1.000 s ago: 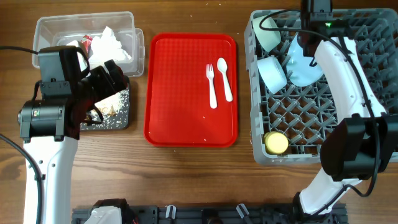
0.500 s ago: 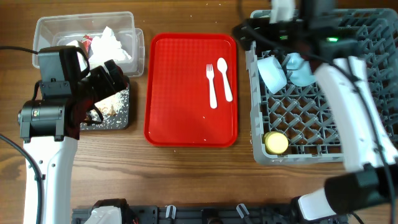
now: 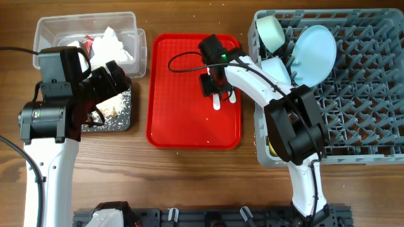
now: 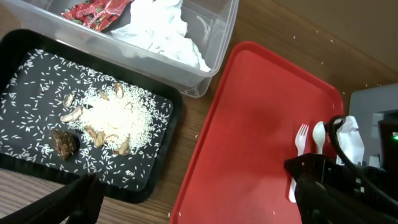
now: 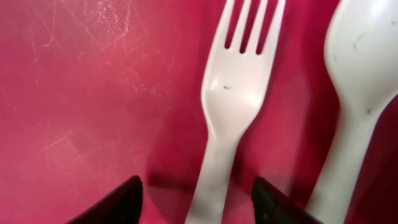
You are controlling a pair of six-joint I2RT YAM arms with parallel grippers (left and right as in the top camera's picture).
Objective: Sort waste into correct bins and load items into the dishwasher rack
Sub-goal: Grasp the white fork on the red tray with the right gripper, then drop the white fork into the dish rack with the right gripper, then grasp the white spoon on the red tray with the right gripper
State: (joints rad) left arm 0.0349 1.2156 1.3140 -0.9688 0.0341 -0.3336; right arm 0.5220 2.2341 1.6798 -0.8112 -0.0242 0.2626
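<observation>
The fork [image 5: 239, 106] is laid on the red tray [image 5: 87, 93] with its handle between the fingers [image 5: 121, 199] of the right gripper [image 5: 200, 200]. Its long axis points straight ahead of them, and the spoon [image 5: 364, 68] is just outside one finger. The fingers are opened narrowly around the handle and nothing is gripped yet; the left gripper [image 4: 202, 199], wide and empty, is well apart.

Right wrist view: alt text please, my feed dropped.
A white plastic fork lies on the red tray, its handle running between the open fingertips of the right gripper. A white spoon lies just right of it.
</observation>
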